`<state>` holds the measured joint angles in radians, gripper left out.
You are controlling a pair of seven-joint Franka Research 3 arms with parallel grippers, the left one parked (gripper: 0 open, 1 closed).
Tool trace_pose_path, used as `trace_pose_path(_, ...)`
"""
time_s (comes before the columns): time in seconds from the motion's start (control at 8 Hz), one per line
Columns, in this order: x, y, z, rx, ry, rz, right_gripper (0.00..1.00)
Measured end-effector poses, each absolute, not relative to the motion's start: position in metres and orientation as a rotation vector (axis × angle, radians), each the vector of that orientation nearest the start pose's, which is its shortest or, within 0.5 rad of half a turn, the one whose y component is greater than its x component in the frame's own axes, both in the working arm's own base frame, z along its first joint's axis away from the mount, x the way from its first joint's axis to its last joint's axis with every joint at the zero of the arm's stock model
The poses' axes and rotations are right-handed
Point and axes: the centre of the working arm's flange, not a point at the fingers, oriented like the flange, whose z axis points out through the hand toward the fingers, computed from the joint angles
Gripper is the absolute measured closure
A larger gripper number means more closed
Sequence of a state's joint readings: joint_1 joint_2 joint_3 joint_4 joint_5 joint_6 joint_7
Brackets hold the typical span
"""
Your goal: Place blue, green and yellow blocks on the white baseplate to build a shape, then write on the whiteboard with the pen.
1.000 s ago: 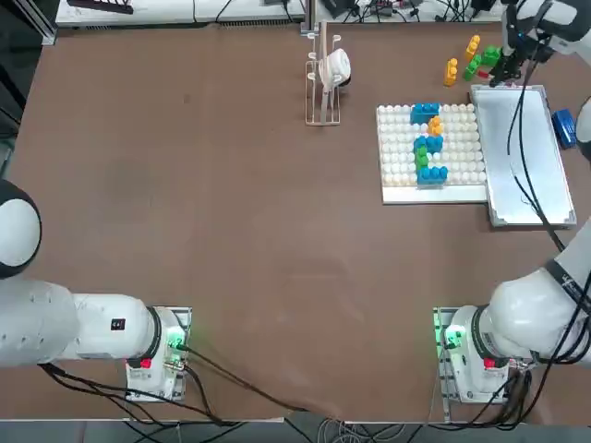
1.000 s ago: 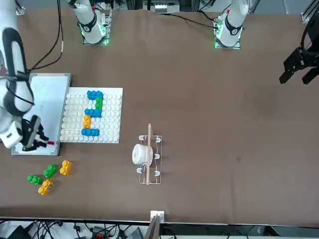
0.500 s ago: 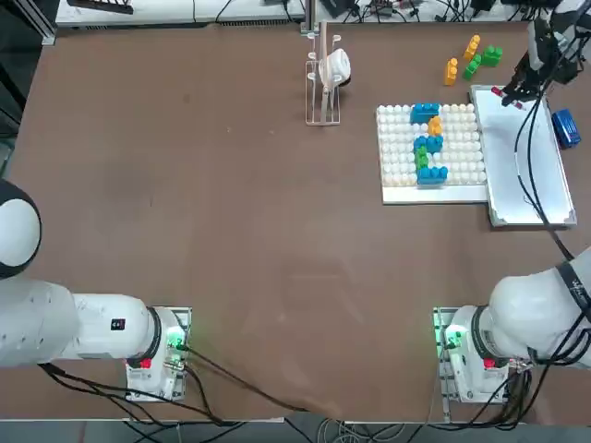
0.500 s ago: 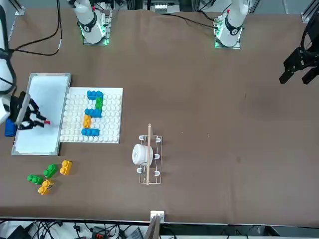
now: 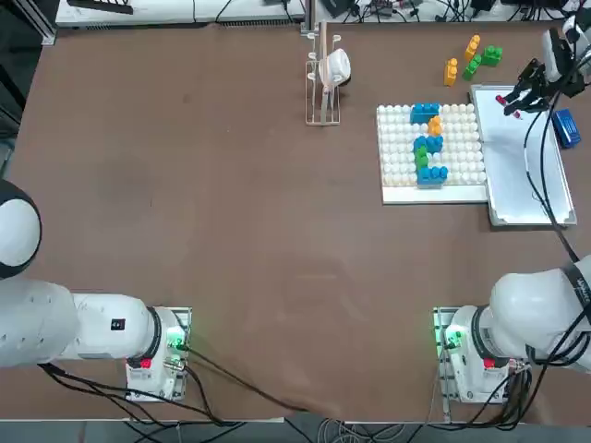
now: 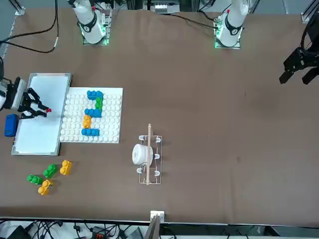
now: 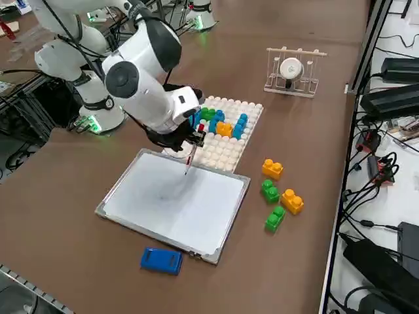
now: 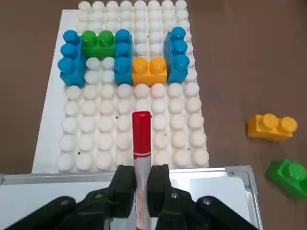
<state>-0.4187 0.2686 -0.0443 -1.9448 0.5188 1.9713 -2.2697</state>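
while the pen (image 8: 141, 143) sits clamped between my fingers (image 8: 123, 184), red end pointing out ahead of them, i judge the building half of the job done and the writing half not yet begun. my right claw (image 7: 190, 139) grips the barrel and hangs over the board's (image 7: 173, 199) edge nearest the plate (image 7: 229, 152); in the side view the pen slants down toward that corner, though i cannot tell whether its lower end touches the surface. the board looks bare, with no marks on it that i can see.

just beside the board, the plate carries the shape (image 5: 428, 144): blue, green and yellow bricks joined in a narrow s-like run, seated on the studs. that part seems finished.

further out, four spare blocks (image 7: 279, 193), two yellow and two green, lie loose on the bench (image 5: 231, 203) past the plate and board. a blue eraser (image 7: 161, 260) rests on the bench close to the board's far long side. well apart, toward the bench's middle, a small wire rack (image 5: 323, 78) holds a white roll.

what is left, as i read it, is to bring the tip onto the board and draw strokes.
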Motion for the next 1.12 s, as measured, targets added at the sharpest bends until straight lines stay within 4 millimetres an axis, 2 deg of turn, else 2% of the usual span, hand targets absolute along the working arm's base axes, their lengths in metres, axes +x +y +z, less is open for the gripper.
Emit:
trace_pose_path(0.5, 0.497, -0.274, 0.322, -1.857, -1.871, -0.722, 0.82)
trace_pose_path(1.12, 0.470, -0.308, 0.278, -1.868, -1.738, -0.772, 0.82)
